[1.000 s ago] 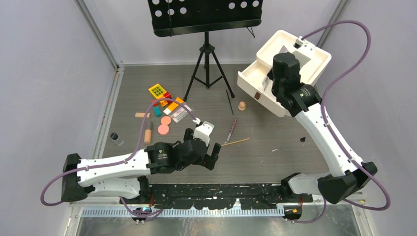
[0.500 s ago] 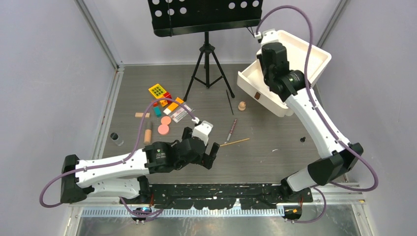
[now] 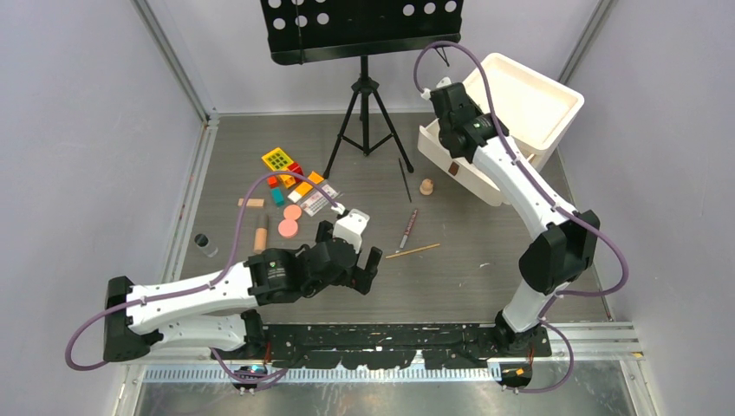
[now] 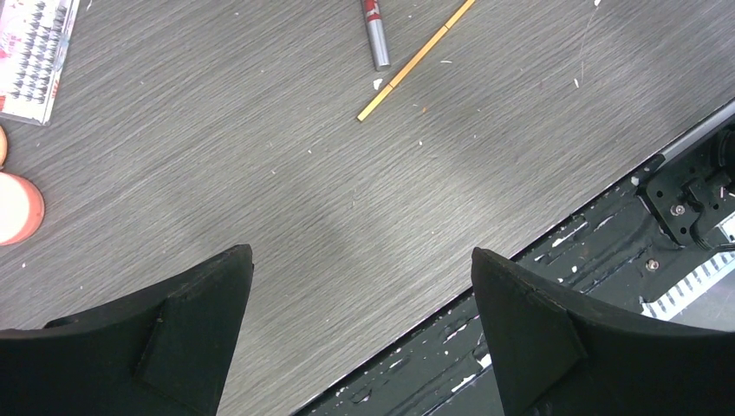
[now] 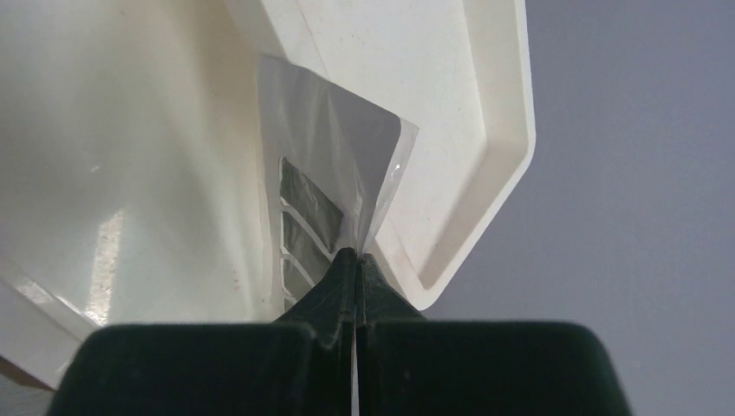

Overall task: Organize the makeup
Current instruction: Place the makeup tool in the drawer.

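Right hand (image 5: 355, 256) pinched shut on clear plastic packet edge, at box (image 5: 511, 130), upper right | left hand (image 4: 360, 260) open over worktop (image 4: 260, 173) | pencil (image 4: 416, 59) ahead, lying diagonally, nearer left hand

My left arm (image 3: 191, 295) lies low, stretched from its base toward the middle, forearm nearly level. The left gripper (image 4: 360, 253) tips downward, jaws spread wide with nothing between them. My right arm (image 3: 511, 173) reaches far forward, elbow raised, forearm running up and to the left. The right gripper (image 5: 355, 254) is pressed tight together, pinching the thin edge of a clear plastic packet. From above I can't see its fingers, which probably angle downward.
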